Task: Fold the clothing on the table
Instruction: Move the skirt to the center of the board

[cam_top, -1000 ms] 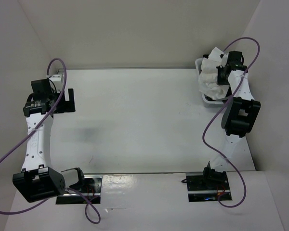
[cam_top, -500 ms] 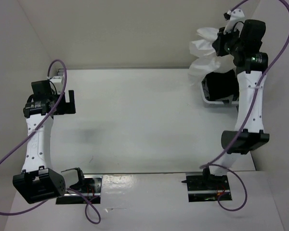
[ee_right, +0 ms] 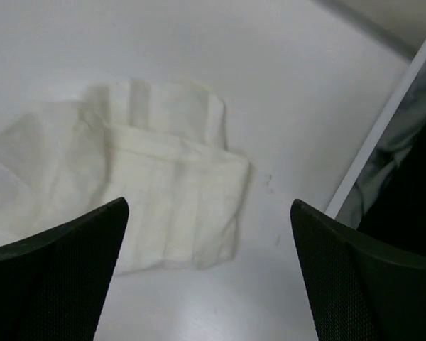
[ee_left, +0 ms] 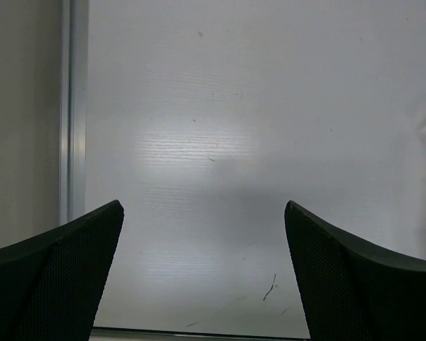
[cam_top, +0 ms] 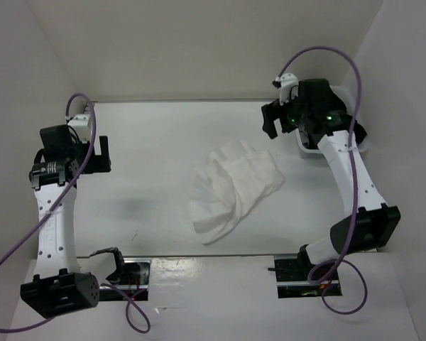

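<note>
The big white bench [cam_top: 149, 135] carries everything. The white skirt [cam_top: 234, 188] lies in a loose heap near the middle of the bench. Parts of it lap over each other, so it likely needs spreading flat before folding. A small white basket [cam_top: 304, 148] sits at the far right corner. The right end effector [cam_top: 272, 121] hangs beside the basket, fingers spread wide, holding nothing. The left end effector [cam_top: 103, 153] sits near the left edge, also wide apart and empty, likely to move in toward the skirt.
</note>
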Available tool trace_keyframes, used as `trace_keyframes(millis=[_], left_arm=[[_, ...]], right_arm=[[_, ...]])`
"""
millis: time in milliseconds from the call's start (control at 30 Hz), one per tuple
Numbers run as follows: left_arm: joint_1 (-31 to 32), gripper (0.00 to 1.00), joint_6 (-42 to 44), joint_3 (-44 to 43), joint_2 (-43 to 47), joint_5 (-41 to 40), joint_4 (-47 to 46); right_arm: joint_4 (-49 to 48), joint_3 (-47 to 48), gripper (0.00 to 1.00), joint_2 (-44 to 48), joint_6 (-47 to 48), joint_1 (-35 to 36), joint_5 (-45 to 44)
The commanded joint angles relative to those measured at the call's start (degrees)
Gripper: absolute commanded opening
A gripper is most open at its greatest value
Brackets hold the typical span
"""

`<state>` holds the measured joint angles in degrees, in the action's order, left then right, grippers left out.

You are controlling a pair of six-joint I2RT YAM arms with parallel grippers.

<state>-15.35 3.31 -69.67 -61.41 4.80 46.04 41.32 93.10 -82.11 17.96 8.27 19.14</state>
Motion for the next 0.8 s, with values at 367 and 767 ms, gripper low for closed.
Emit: trace_keyframes(millis=[367,767], left_arm=[[-0.91,1.0,2.57,4.11,8.32,8.55,2.21],[9.53,1.0,7.85,-11.78,-27.95,39.57,8.71]], right_arm=[[-0.09,-8.98,0.99,-4.46,3.05,16.25,-9.55],[-3.53,-20.58,0.99,-0.79,3.05,10.2,-13.35]])
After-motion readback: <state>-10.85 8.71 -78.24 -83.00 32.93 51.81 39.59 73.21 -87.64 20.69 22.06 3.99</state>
